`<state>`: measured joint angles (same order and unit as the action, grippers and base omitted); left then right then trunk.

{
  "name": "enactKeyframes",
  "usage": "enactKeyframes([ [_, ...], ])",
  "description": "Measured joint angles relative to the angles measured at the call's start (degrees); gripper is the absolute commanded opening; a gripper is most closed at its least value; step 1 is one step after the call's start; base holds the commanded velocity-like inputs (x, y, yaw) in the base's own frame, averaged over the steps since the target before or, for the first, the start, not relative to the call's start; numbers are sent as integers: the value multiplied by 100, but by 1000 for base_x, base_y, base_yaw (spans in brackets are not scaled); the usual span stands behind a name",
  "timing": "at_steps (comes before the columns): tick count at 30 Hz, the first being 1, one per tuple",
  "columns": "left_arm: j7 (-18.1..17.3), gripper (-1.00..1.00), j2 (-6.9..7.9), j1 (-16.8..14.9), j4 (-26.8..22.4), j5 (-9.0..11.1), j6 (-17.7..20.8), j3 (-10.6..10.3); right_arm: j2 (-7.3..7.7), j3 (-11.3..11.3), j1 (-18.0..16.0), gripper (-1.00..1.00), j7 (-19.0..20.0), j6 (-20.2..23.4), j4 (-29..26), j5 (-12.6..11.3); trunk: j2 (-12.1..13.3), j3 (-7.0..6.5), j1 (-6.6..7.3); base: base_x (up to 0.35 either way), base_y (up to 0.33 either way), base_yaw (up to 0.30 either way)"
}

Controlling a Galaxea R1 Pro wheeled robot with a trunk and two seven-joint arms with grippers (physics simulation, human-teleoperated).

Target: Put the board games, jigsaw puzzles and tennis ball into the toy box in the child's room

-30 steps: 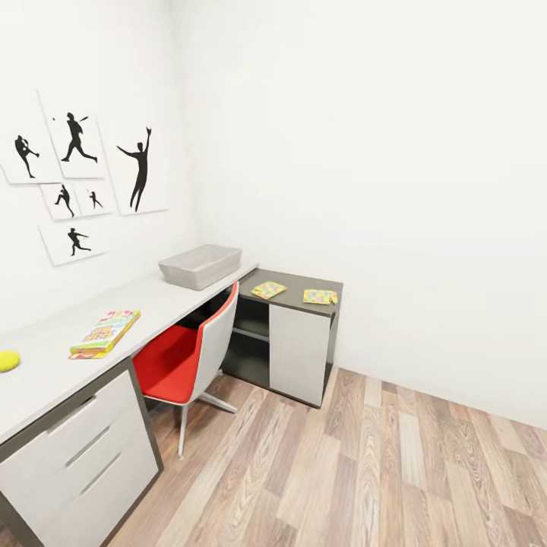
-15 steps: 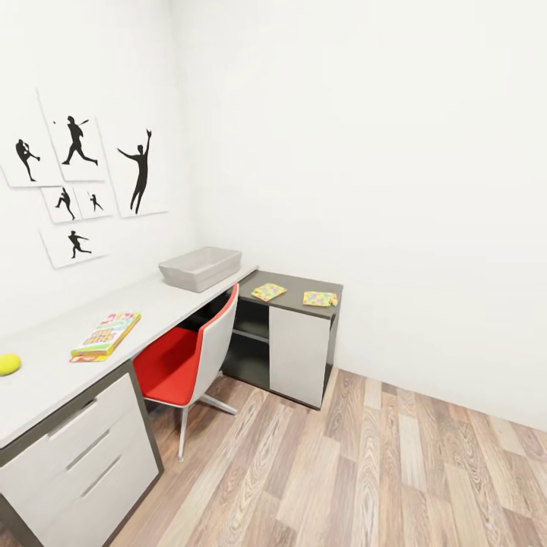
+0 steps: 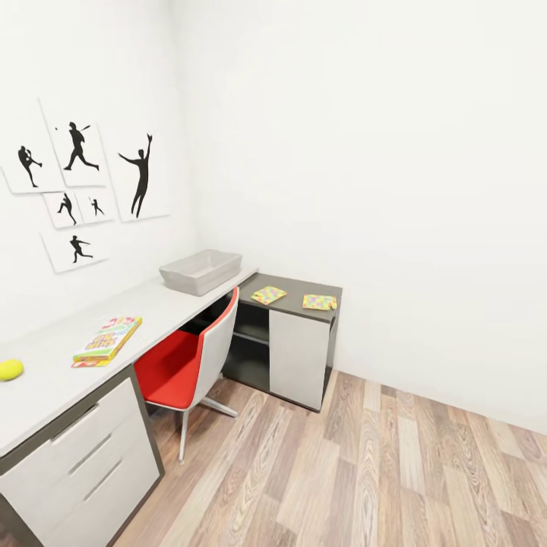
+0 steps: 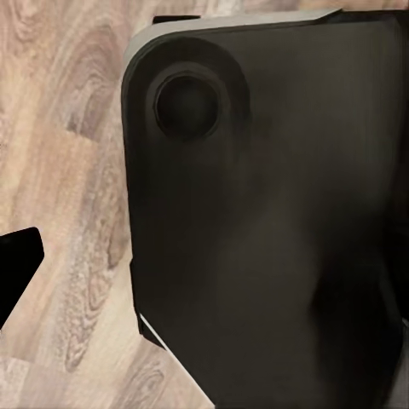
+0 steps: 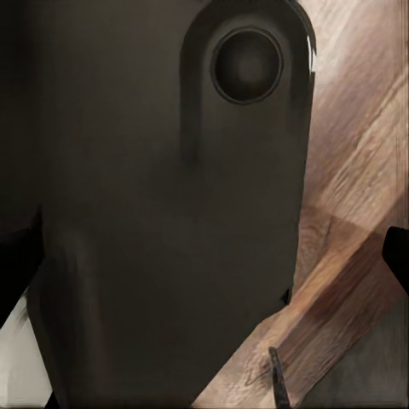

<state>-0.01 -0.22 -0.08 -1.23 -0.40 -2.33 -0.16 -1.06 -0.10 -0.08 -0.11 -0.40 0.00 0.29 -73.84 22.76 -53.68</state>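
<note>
The toy box (image 3: 200, 271), a shallow pale grey bin, sits at the far end of the table (image 3: 163, 300) by the wall. One board game (image 3: 108, 339), a flat colourful box, lies nearer on the pale top. The yellow-green tennis ball (image 3: 11, 370) rests at the left edge of the head view. Two jigsaw puzzles (image 3: 269, 295) (image 3: 319, 302) lie flat on the lower dark grey section. The bed is out of view. My left gripper (image 4: 204, 273) and right gripper (image 5: 204, 264) hang open over my dark base and the wood floor, holding nothing.
A red chair (image 3: 186, 361) is tucked under the desk between the white drawers (image 3: 83, 456) and the dark cabinet (image 3: 296, 357). Black silhouette prints (image 3: 83, 182) hang on the left wall. Wood plank floor (image 3: 380, 471) spreads out to the right.
The whole head view has shifted slightly, so the camera moved. Nothing on the desk has changed place.
</note>
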Motion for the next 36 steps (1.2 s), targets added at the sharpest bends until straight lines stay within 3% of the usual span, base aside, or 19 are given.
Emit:
enactKeyframes([
  [11,1,100,34,-3,-47,0,-16,7,-3,-11,0,100,-4,0,0,-8,441,-198,242,0,0,0],
  [19,-2,100,39,-40,-750,10,176,24,-82,-18,-1,100,95,18,-264,-15,763,-343,417,0,0,0],
  [24,2,100,66,-565,-888,29,838,48,-119,-27,-7,100,201,62,-897,-55,964,-434,527,0,0,0],
  [28,0,100,268,-1293,-920,56,1602,77,-142,-29,-142,100,226,424,-1472,-154,1125,-507,615,0,0,0],
  [30,-8,100,339,-1483,-922,65,1720,88,-138,-31,-238,100,220,618,-1613,-216,1205,-542,659,0,0,0],
  [32,-23,100,437,-1894,-922,75,1860,174,-93,-54,-451,100,212,911,-1807,-426,1285,-579,703,0,0,0],
  [36,-37,100,494,-2272,-923,79,2004,432,-48,-110,-722,100,207,1062,-1908,-852,1446,-651,791,0,0,0],
])
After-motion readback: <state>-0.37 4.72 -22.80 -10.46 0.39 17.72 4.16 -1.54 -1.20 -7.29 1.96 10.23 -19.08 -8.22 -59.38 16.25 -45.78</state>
